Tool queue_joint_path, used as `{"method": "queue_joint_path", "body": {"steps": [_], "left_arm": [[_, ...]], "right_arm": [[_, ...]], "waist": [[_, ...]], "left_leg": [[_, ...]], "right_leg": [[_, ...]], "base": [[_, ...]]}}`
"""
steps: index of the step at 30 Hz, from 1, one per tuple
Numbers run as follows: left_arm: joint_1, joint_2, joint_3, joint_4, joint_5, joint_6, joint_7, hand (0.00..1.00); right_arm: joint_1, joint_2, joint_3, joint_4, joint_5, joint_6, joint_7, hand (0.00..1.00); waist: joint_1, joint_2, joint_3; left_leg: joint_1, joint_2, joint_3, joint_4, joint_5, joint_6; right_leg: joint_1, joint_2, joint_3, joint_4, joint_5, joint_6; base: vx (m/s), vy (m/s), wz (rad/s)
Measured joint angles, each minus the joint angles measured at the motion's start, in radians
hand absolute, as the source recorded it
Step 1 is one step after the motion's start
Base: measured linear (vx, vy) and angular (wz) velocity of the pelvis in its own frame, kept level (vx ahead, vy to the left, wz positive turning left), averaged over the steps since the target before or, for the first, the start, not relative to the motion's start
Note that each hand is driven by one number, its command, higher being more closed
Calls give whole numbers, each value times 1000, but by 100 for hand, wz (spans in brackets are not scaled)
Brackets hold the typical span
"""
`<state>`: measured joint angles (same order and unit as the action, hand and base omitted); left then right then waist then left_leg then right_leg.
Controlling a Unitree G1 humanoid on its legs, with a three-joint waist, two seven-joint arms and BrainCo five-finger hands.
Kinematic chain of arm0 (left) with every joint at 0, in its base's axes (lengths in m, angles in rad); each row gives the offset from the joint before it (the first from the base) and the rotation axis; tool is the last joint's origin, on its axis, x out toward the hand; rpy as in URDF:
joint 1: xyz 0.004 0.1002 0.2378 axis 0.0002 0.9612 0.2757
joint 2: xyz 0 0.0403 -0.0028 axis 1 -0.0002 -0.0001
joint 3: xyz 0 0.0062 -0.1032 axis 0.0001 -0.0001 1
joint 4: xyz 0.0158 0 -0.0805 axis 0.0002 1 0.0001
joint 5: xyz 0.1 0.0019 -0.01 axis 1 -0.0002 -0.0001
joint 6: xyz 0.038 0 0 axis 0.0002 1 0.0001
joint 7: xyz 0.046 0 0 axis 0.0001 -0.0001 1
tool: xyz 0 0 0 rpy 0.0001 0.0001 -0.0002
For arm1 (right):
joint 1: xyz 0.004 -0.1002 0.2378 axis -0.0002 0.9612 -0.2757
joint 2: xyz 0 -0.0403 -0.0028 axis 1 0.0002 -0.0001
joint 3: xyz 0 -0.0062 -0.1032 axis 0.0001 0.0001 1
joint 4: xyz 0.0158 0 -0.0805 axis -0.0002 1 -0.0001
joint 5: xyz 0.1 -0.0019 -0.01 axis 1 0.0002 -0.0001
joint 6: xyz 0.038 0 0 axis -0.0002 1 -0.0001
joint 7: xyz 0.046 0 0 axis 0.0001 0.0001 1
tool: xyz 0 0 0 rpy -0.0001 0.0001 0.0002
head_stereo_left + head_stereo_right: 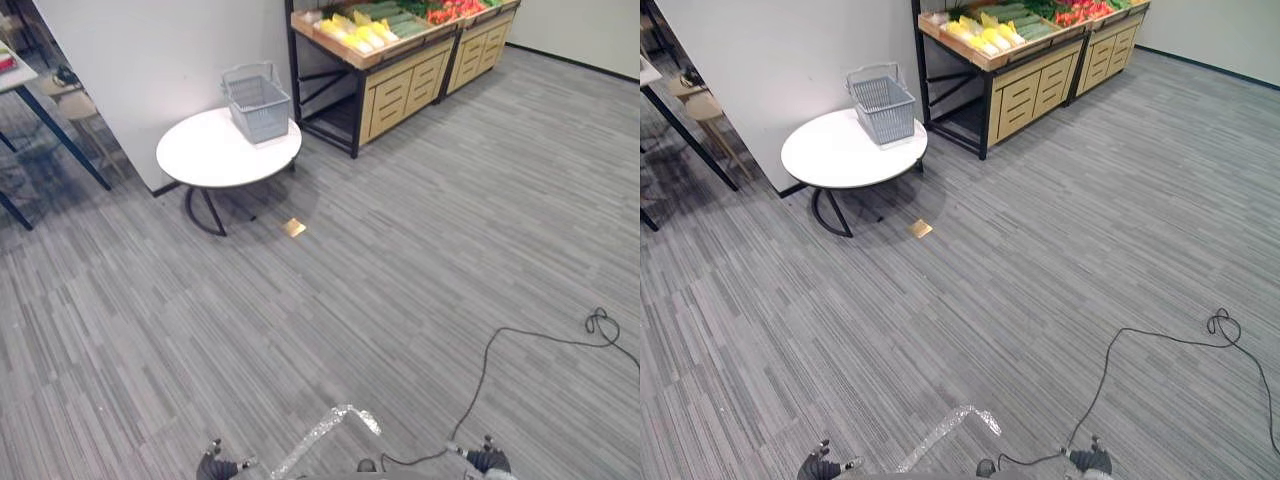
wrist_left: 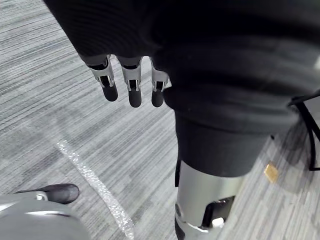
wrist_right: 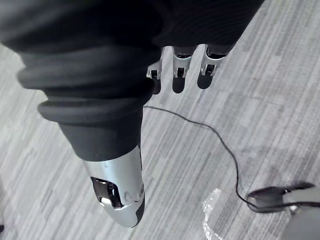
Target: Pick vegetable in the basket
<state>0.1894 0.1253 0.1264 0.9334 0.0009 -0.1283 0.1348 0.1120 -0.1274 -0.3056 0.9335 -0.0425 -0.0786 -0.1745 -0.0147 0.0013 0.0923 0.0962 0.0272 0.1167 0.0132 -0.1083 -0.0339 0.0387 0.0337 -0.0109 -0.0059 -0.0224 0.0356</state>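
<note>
Grey carpet [image 1: 400, 250] runs to the round table [image 1: 205, 155] carrying the basket [image 1: 258, 103]; vegetables [image 1: 362, 33] lie on the stand [image 1: 395, 75] beside it (head views). My wrist views give left hand [image 2: 131, 82] and right hand [image 3: 179, 70], fingers straight, holding nothing.

the basket [image 1: 257, 104] looks like grey plastic mesh. it sits on a smooth white table [image 1: 205, 155]. the produce stand [image 1: 400, 75] is pale wood, the floor [image 1: 400, 280] matt striped carpet.

My left hand [image 2: 132, 82] and right hand [image 3: 181, 67] — silver fingers, dark tips, dark ribbed cover over back and wrist.
</note>
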Motion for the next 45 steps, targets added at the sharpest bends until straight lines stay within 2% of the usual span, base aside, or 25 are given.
{"method": "queue_joint_path", "body": {"steps": [10,17,19,23,26,29,30,31,32,33,34,36,38,39,41,42,43,44,45], "left_arm": [[-14,-1,0,-26,-8,-1,-6,0],[6,-2,-8,-175,-8,-13,-8,0],[15,-2,-13,-201,-10,-13,-6,0],[34,-2,-16,-265,-13,-13,-5,0],[39,-2,-15,-320,-30,-14,-3,0],[39,-2,-16,-365,-43,-16,-2,0],[38,-2,-17,-371,-53,-17,-2,0],[37,-2,-20,-374,-58,-17,-2,0],[37,5,-34,-390,-71,-18,1,0],[33,12,-42,-392,-72,-18,2,0],[33,21,-55,-391,-73,-18,4,0],[26,21,-55,-391,-73,-18,15,0],[9,17,-58,-391,-73,-18,20,0],[-15,12,-60,-391,-73,-18,22,0],[-17,22,-75,-391,-72,-29,23,0],[-14,17,-80,-381,-71,-30,23,0],[-40,6,-89,-374,-70,-32,20,0],[-51,1,-92,-373,-70,-32,20,0],[-57,-17,-93,-373,-70,-34,19,0]], "right_arm": [[-21,-2,-23,-8,-5,0,1,0],[-21,-2,-11,-108,34,-14,6,0],[-25,-2,-6,-138,37,-24,6,0],[-26,-3,11,-194,41,-28,5,0],[-27,-6,17,-247,41,-28,3,0],[-27,-7,54,-282,39,-29,2,0],[-28,-5,68,-300,38,-29,2,0],[-27,-4,73,-311,36,-28,2,0],[-21,4,81,-358,34,-28,2,0],[-12,5,87,-369,34,-29,2,0],[3,2,90,-381,33,-29,2,0],[4,-1,93,-429,33,-30,2,0],[3,-15,103,-462,33,-33,2,0],[3,-40,118,-469,33,-34,3,0],[15,-45,121,-480,33,-34,3,0],[31,-58,119,-490,32,-34,3,0],[2,-64,116,-490,32,-31,4,0],[-4,-64,117,-491,32,-31,4,0],[-5,-63,126,-493,32,-31,9,0]], "waist": [[-5,6,12],[-11,7,32],[-8,8,38],[2,15,48],[5,27,52],[13,16,57],[13,13,62],[10,12,68],[-3,9,87],[-5,4,97],[-4,9,102],[-17,9,106],[-39,29,120],[-54,42,145],[-59,22,134],[-72,44,132],[-77,76,141],[-83,76,141],[-82,79,142]], "left_leg": [[18,-12,1,-8,0,0],[6,-10,18,-12,-1,1],[-17,-7,25,15,-18,16],[-89,10,48,115,-80,21],[-127,16,54,173,-120,35],[-129,-4,71,219,-171,51],[-123,-16,74,219,-178,59],[-111,-21,71,215,-182,61],[-52,-34,39,196,-208,86],[-30,-40,32,197,-215,88],[8,-40,19,192,-235,90],[60,-33,-13,155,-250,90],[95,-4,-41,131,-250,90],[141,22,-60,127,-250,89],[180,25,-79,127,-257,38],[211,49,-99,143,-276,1],[185,75,-100,196,-242,-56],[170,68,-97,229,-201,-92],[133,61,-83,352,-87,-89]], "right_leg": [[34,-14,-12,-33,1,2],[34,-11,-6,-66,29,8],[21,-9,1,-67,31,7],[-17,-2,19,-48,7,11],[-88,0,28,66,-56,22],[-194,-25,32,327,-190,54],[-241,-42,18,448,-220,72],[-266,-51,2,519,-223,76],[-356,-79,-51,759,-222,77],[-379,-90,-67,836,-232,64],[-418,-97,-83,880,-283,35],[-512,-100,-126,831,-303,24],[-577,-75,-132,721,-283,32],[-598,-48,-140,540,-182,5],[-592,-38,-132,329,-16,-14],[-587,-30,-119,350,160,-88],[-614,-36,-144,451,83,-102],[-617,-50,-154,489,46,-101],[-574,-62,-169,511,-8,-104]], "base": [[36,9,3],[-50,-17,-2],[-48,-18,-10],[-3,-6,-18],[88,31,-8],[148,65,-8],[150,92,0],[249,108,24],[266,72,34],[383,65,39],[371,28,29],[417,9,37],[484,-62,61],[683,-108,72],[641,-118,56],[679,-155,49],[663,-155,54],[778,-196,42],[666,-219,47]]}}
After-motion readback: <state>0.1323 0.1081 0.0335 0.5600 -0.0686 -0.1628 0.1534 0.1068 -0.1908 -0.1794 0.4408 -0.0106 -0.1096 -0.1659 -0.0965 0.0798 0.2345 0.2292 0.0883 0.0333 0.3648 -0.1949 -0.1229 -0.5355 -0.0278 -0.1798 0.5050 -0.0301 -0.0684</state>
